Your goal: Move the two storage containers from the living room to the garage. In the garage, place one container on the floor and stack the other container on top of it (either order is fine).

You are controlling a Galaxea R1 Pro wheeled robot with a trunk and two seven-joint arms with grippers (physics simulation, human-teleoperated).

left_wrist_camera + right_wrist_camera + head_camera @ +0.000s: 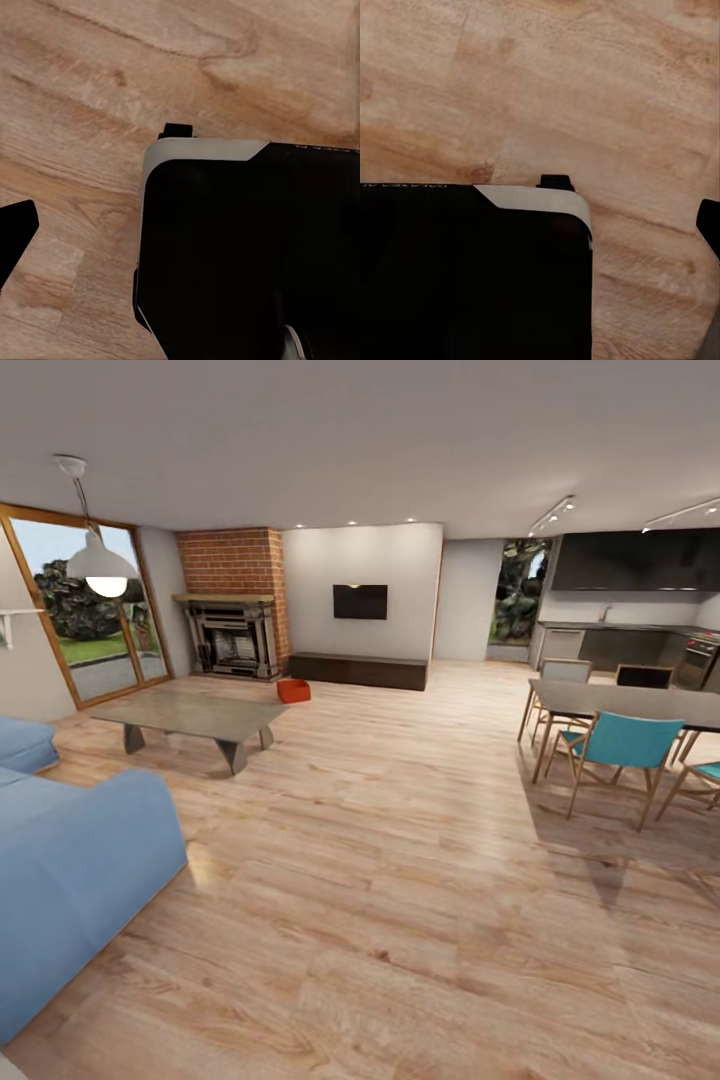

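Light wood-plank flooring (420, 840), faint sheen, visible grain. Red rough brick fireplace (232, 603). Blue matt cloth sofa (70, 880). Grey matt stone-like coffee table (190, 717). Orange-red smooth plastic-looking storage container (293, 690). Black glossy wall screen (360, 601).

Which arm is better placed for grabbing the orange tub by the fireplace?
Neither yet. The orange tub sits far across the wood floor, slightly left of centre, so left is marginally favoured. Drive closer first.

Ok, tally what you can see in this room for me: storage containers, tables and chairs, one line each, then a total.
Orange-red storage container: 1
Tables: 2
Chairs: 4
Total: 7
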